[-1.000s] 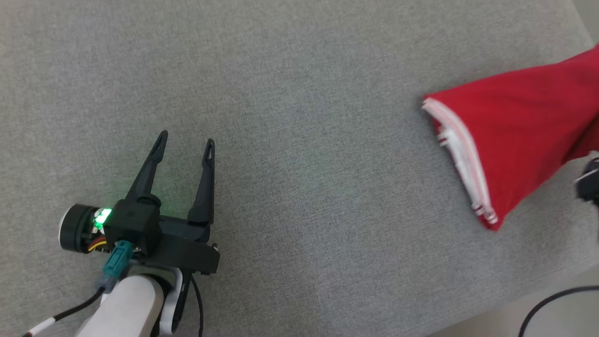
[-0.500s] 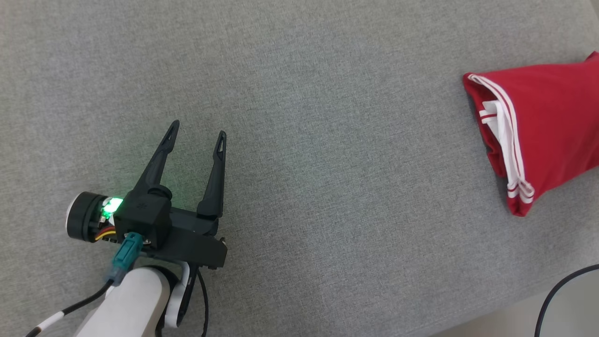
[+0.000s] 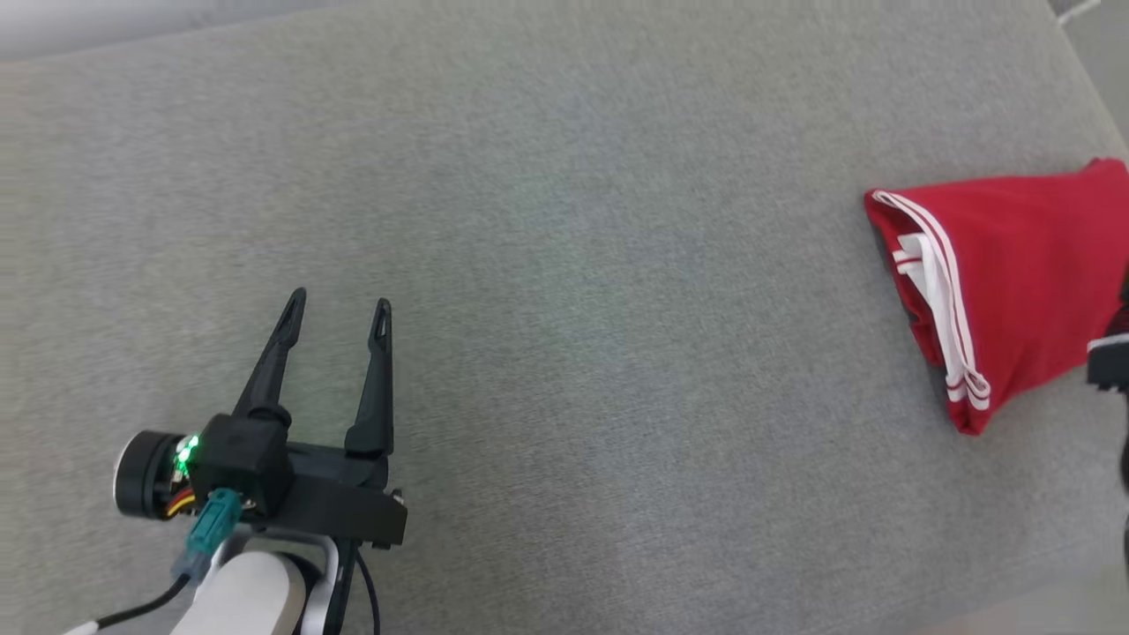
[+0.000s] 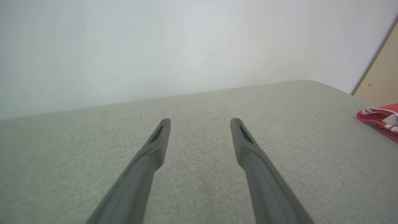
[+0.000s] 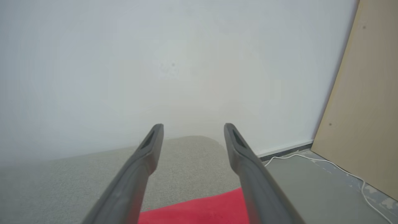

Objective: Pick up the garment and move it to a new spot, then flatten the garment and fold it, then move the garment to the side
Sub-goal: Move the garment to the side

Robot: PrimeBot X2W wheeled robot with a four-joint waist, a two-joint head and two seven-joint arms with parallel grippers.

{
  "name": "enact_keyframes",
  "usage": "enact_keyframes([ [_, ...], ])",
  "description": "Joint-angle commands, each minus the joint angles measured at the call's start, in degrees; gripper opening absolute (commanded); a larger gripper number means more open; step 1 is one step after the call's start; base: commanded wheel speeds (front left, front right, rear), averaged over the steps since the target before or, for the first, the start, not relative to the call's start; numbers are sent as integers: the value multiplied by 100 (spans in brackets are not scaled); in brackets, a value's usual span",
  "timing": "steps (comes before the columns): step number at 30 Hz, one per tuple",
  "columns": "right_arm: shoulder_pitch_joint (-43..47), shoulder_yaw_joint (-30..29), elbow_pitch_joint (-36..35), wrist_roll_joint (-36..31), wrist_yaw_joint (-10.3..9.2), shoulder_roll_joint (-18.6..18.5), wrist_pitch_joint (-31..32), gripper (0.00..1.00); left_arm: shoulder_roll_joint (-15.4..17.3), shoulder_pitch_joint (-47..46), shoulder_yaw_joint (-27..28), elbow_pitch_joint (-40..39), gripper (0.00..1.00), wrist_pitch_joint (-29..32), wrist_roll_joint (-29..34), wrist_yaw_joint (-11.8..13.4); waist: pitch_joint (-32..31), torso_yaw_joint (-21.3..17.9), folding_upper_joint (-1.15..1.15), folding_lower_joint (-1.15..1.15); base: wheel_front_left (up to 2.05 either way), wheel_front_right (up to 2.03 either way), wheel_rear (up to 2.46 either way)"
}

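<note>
Grey surface carries the folded red garment at right; left end effector and right end effector both gape empty.

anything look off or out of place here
Nothing is spilled or damaged. The folded red garment lies close to the right edge of the grey surface, its white-striped hem layers slightly uneven. The left claw and right claw are open, holding nothing.

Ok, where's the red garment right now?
The red garment lies folded at the head view's far right, near the right edge of the grey surface, by the open right gripper.
</note>
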Motion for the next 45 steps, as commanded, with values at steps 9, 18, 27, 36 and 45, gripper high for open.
enact_keyframes([
  [9,1127,433,-1200,-315,-6,424,156,100,21,463,175,93,100,-273,-244,86,-691,813,0,1,0,0,0],
  [18,1950,652,-1881,-594,-6,782,608,100,106,891,310,111,100,-404,-353,115,-1121,1189,0,1,0,0,0],
  [27,2797,602,-2157,-801,-6,1039,863,100,159,1356,301,180,100,-454,-529,65,-1623,1428,0,1,0,0,0],
  [36,3497,754,-2464,-1098,-6,1231,1146,100,261,1670,388,321,100,-510,-603,20,-2033,1412,0,1,0,0,0],
  [45,3756,629,-2759,-1139,-6,1411,1248,100,301,1700,379,389,100,-510,-634,8,-2152,1347,0,1,0,0,0],
])
